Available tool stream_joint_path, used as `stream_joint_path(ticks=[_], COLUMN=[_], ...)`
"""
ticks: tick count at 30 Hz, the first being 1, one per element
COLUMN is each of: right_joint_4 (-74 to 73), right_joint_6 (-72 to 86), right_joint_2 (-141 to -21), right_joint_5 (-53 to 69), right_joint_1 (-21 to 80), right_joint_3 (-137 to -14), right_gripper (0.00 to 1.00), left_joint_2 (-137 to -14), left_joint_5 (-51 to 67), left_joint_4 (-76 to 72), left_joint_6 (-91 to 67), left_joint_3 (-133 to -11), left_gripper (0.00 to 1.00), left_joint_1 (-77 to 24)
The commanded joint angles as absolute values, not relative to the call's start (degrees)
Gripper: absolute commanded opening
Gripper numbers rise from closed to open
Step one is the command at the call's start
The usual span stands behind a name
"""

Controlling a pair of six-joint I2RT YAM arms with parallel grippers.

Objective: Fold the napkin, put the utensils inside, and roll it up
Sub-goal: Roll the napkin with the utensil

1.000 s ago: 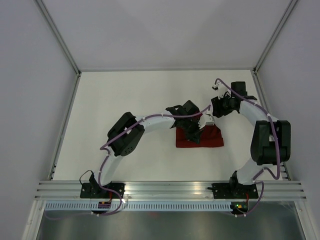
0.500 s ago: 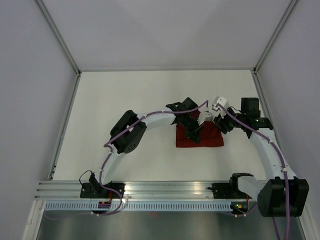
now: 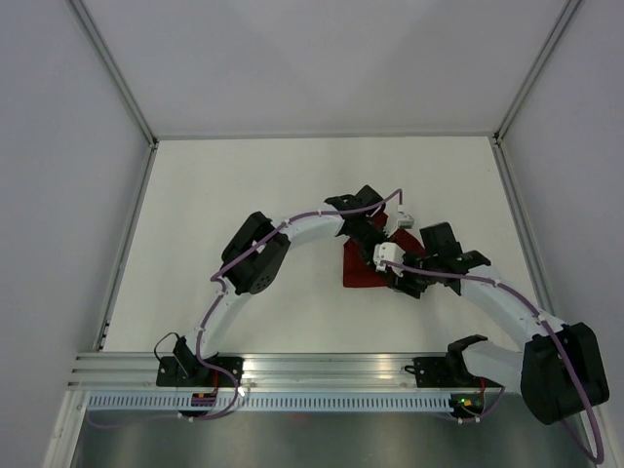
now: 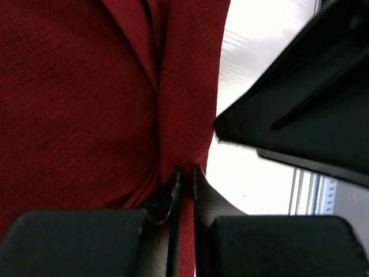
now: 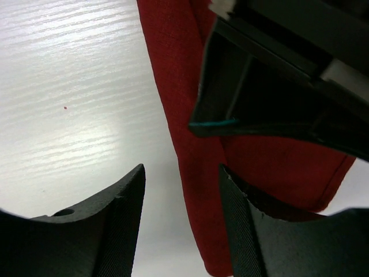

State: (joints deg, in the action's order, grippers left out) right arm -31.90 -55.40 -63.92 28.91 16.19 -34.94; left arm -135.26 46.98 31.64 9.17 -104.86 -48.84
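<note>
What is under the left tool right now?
The napkin: the left tool is shut on a fold of its maroon cloth, close to the cloth's edge beside the white table. Anything beneath or inside the cloth is covered and cannot be seen.

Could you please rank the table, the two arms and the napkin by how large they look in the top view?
1. Table.
2. Left arm and right arm: they look about alike, so I will not rank them.
3. Napkin, smallest; the arms hide part of it.
</note>
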Motion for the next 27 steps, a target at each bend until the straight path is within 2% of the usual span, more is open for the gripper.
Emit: stream_joint_path(ticks=[1, 9, 14, 15, 18, 22, 27], right_joint_4=[-23.7, -15.1, -12.0, -11.5, -10.5, -11.2, -14.3], right_joint_6=[-55.3, -53.2, -52.6, -52.4, -52.1, -52.3, -53.7], right_joint_2=[-65.4, -67.6, -68.4, -68.1, -67.5, -68.3, -71.4], right_joint_5=[24.3, 18.5, 15.7, 15.5, 14.4, 14.4, 16.4], right_joint_1=[19.2, 23.9, 24.3, 24.3, 24.3, 24.2, 23.8], right_joint_3=[-33.3, -29.1, -27.0, -26.5, -25.3, -25.7, -28.5], right_gripper=[0.59, 0.58, 0.50, 0.40, 0.20, 0.10, 0.02], left_joint_2=[-142.3, -143.0, -142.9, -142.4, -140.9, -134.8, -127.3], left_joint_5=[38.3, 37.5, 38.1, 38.7, 40.8, 44.2, 42.3], left_joint_4=[38.7, 38.8, 38.4, 36.7, 31.7, 18.7, 6.4], left_joint_6=[7.6, 5.9, 3.0, 1.8, -5.8, -15.0, -23.4], left_joint_3=[-103.3, -104.4, -105.4, -105.0, -102.4, -96.6, -89.1], left_gripper=[0.08, 0.17, 0.26, 0.27, 0.29, 0.29, 0.30], left_joint_1=[-49.3, -49.1, -48.5, -47.8, -46.5, -44.4, -43.1])
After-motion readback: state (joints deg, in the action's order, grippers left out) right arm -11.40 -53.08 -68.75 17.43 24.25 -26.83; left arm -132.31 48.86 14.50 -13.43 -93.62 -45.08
